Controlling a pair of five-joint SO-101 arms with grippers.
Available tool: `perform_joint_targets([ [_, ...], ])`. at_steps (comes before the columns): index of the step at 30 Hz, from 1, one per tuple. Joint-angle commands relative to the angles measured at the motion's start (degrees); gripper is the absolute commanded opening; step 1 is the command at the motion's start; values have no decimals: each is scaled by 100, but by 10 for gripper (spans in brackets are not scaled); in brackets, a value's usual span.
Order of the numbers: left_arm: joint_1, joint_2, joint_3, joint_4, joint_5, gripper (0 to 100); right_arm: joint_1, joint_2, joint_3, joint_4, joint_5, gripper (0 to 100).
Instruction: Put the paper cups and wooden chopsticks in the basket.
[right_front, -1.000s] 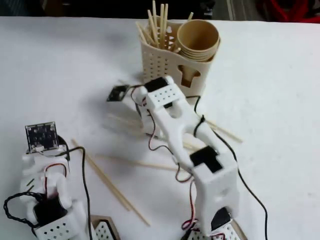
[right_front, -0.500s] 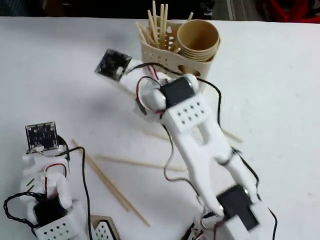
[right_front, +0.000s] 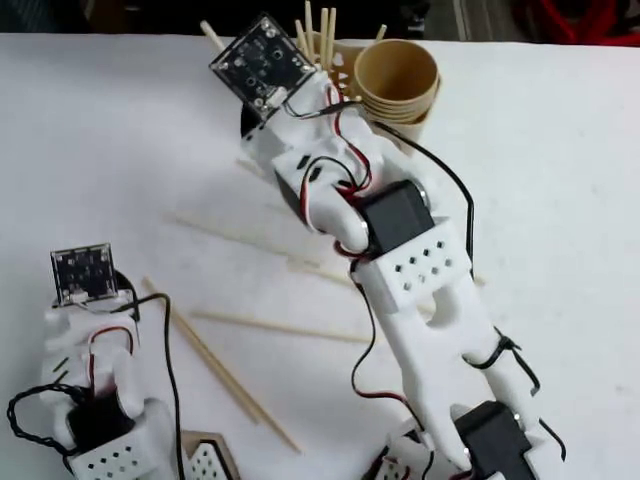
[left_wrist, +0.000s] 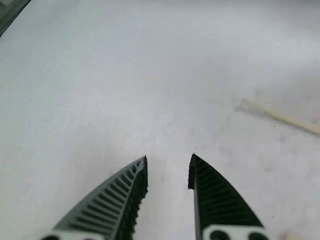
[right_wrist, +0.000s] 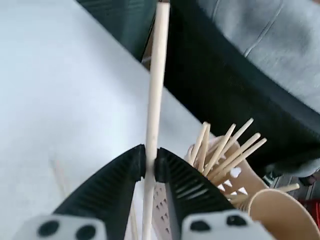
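The white worktop (right_front: 560, 200) carries everything. The right arm (right_front: 420, 300) stretches up to the basket (right_front: 345, 60), its wrist covering the basket's near-left side. The left arm (right_front: 95, 400) sits folded well away from the basket, towards the worktop's near-left corner. The basket stands upright, with stacked paper cups (right_front: 397, 75) in its right compartment and a bunch of chopsticks (right_front: 318, 35) standing in its left.

Loose chopsticks (right_front: 225, 375) lie flat on the worktop between the basket and the left arm.

The right pincer (right_wrist: 150, 155) is clamped on one chopstick (right_wrist: 155, 90), held just beside the basket's left rim and above it.

The left pincer (left_wrist: 167, 160) is slightly parted, gripping nothing, just above bare worktop.
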Motion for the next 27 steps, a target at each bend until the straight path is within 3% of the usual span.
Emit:
perform_joint_targets([
  [1,-4,-66,-18,-35,-70,151,110,-268,-88,-681,-105,17],
  [12,-4,-66,-18,-35,-70,151,681,127,26,-3327,-105,18],
  [21,-4,-66,-18,-35,-70,151,1095,1525,26,-4145,-132,18],
  [27,-4,-66,-18,-35,-70,151,1393,1736,0,-4066,-1099,27],
])
